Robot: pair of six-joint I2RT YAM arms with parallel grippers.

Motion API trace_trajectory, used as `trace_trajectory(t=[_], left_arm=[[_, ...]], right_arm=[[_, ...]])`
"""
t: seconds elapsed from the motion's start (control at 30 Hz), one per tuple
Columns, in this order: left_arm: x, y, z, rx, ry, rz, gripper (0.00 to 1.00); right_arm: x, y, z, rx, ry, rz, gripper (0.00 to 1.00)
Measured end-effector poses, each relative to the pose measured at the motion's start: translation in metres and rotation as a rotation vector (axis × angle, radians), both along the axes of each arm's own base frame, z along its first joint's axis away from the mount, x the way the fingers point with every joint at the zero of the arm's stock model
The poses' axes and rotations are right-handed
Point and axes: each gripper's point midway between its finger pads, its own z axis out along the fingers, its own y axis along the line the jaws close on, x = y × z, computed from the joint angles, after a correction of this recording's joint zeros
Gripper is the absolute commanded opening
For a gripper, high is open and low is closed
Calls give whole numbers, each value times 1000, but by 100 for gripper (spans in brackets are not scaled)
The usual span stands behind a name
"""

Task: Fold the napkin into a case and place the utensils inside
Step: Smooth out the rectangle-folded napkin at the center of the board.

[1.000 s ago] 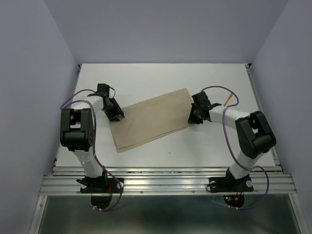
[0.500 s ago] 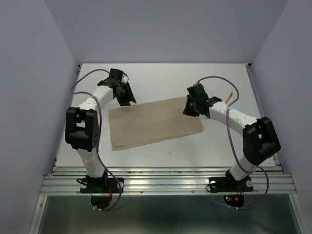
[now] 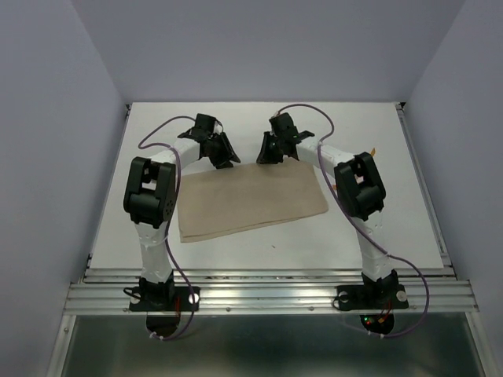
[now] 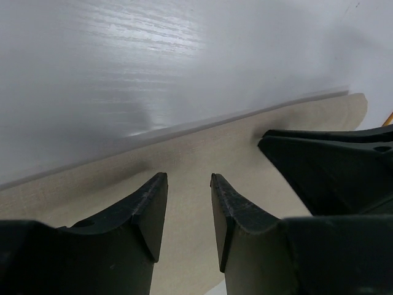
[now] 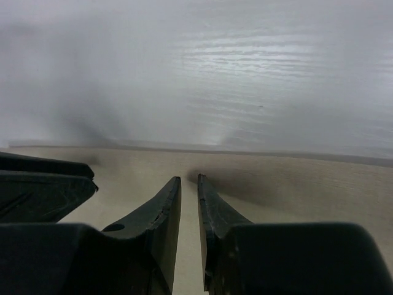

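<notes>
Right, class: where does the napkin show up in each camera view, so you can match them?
Top external: napkin lies flat in the middle of the table.
Left wrist: napkin fills the lower part.
Right wrist: napkin is a band across the lower half.
Shared landmark: its straight far edge against the white table.

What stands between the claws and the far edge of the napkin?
Nothing visible does. The left claw and the right claw hang side by side right at the far edge of the napkin, with no object in between.
</notes>
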Motion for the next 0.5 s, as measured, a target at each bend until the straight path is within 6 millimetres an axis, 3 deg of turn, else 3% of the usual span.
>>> trace_trajectory(t=[0.27,0.5], left_arm=[[12,-13,-4,-46,-25,18,45],[12,-14,-33,-40,15,18,44]], right_arm=[[-4,46,-17,73,40,83,23],[-6,47,-29,64,58,68,23]])
